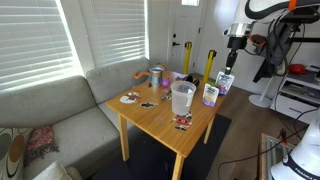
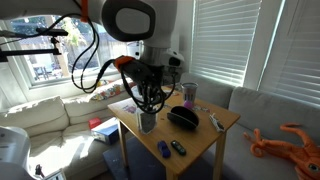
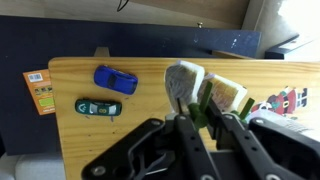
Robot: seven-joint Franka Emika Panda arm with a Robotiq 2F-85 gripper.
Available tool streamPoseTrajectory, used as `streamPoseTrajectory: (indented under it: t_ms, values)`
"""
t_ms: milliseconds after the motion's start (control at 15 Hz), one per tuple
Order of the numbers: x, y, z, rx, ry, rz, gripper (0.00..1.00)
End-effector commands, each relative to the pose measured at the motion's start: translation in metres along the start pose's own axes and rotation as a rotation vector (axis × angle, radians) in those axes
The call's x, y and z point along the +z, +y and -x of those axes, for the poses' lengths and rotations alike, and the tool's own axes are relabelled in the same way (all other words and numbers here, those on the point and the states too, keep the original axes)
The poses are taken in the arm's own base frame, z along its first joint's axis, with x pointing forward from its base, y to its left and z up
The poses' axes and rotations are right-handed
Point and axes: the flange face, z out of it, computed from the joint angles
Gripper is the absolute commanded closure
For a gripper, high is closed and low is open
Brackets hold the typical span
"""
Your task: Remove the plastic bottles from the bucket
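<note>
You are working over a small wooden table [image 1: 150,120] set against a grey sofa [image 1: 60,120]. There are window blinds [image 1: 35,40] behind it and a dark rug [image 1: 150,160] under it.

The bucket [image 1: 182,97] stands upright near the middle of the table. Both plastic bottles are outside it, one on the table near the edge closest to your arm, the other at your gripper. The yellow-and-purple-labelled bottle [image 1: 210,95] stands just beside the bucket. The white and purple bottle [image 3: 225,97] sits between the fingers of your gripper [image 3: 208,120]. The jaws are narrow on either side of it, but you cannot tell from these views whether they are pressing on it.

In the wrist view the other bottle stands just outside one finger, so that side is tight. A tall yellow post [image 1: 210,65] rises behind the bottles, and a grey can [image 1: 157,75] stands further back towards the sofa.

A blue toy car [image 3: 115,79] and a dark green toy car [image 3: 98,107] lie well apart from the bottles on bare wood near a table edge. An orange card [image 3: 40,90] lies on the rug beyond that edge. There is open space above the table and out past its near edge.
</note>
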Motion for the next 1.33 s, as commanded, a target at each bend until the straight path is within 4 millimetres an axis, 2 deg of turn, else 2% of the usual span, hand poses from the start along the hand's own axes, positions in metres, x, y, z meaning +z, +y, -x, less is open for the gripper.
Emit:
streamPoseTrajectory:
  t_ms: [0,800,867,933,1067,1267]
  values:
    - [0.016,0.001,-0.003,0.027,0.009,0.025,0.95]
    - [0.050,-0.003,-0.020,0.077,-0.034,0.040,0.95]
    - [0.052,-0.003,-0.020,0.076,-0.040,0.047,0.54]
    - [0.052,-0.004,-0.021,0.077,-0.043,0.042,0.52]
    - [0.049,-0.005,-0.021,0.079,-0.039,0.044,0.41]
    - [0.045,-0.004,-0.020,0.081,-0.032,0.044,0.19]
